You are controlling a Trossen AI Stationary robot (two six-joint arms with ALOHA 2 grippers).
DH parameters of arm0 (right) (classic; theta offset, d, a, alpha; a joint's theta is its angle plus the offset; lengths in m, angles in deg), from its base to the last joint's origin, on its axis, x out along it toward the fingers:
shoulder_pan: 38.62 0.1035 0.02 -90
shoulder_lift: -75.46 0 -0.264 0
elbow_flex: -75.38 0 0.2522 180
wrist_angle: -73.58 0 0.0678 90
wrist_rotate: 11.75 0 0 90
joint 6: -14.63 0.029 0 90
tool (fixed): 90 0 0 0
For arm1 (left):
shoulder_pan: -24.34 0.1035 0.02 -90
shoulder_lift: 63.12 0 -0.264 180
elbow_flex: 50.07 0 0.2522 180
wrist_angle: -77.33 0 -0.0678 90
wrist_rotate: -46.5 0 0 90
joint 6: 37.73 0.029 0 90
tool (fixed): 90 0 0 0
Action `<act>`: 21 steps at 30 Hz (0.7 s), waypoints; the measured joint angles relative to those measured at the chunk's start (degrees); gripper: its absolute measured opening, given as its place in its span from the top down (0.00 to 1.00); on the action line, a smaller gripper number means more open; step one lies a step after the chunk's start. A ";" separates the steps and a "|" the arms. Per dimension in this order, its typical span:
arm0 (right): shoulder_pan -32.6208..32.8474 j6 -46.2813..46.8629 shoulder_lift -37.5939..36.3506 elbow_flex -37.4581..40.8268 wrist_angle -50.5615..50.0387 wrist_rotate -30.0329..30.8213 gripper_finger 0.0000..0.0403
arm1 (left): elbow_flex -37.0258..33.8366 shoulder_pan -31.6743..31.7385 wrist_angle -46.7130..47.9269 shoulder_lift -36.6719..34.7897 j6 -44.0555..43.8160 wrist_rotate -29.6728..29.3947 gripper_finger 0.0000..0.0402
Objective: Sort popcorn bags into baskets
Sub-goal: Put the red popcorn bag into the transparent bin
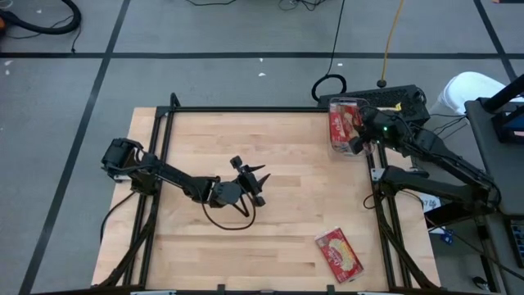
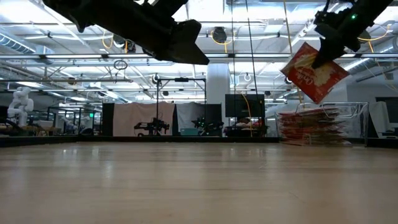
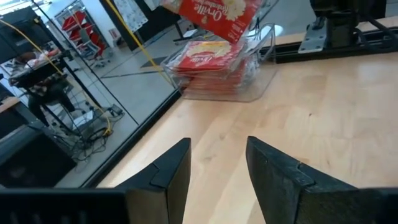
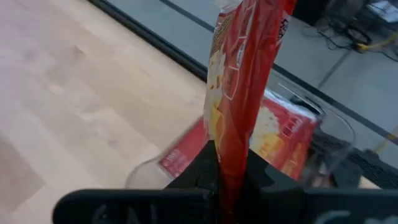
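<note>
My right gripper (image 4: 233, 186) is shut on a red popcorn bag (image 2: 313, 73) and holds it over the clear plastic basket (image 2: 357, 121) at the table's far right corner. The basket holds a stack of several red bags (image 3: 208, 59) lying flat. Another bag (image 1: 339, 254) lies flat on the table near the right near corner, picture side up. My left gripper (image 3: 217, 168) is open and touches nothing. It hangs above the middle of the table (image 1: 259, 185), pointing toward the basket. My right gripper pinches the bag between its two fingers at one end edge (image 4: 234, 152). The fingers come from above, slanting down. The bag hangs tilted below the fingers (image 2: 323, 57), lifted clear, with its lower corner just above the stack in the basket.
The black frame rail (image 1: 246, 109) runs along the table's far edge and sides. Bare wood (image 1: 286, 213) lies between my left gripper and the loose bag. A black case and cables lie beyond the far right corner.
</note>
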 joint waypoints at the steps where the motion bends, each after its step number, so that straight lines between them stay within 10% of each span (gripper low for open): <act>1: -0.17 0.22 0.04 0.36 -0.08 0.76 0.98 | 0.00 -0.15 0.03 0.00 -0.06 0.01 0.60; 21: -6.48 1.38 2.27 -0.22 -2.12 11.24 0.98 | 0.00 -0.76 0.52 0.00 -0.13 3.41 0.60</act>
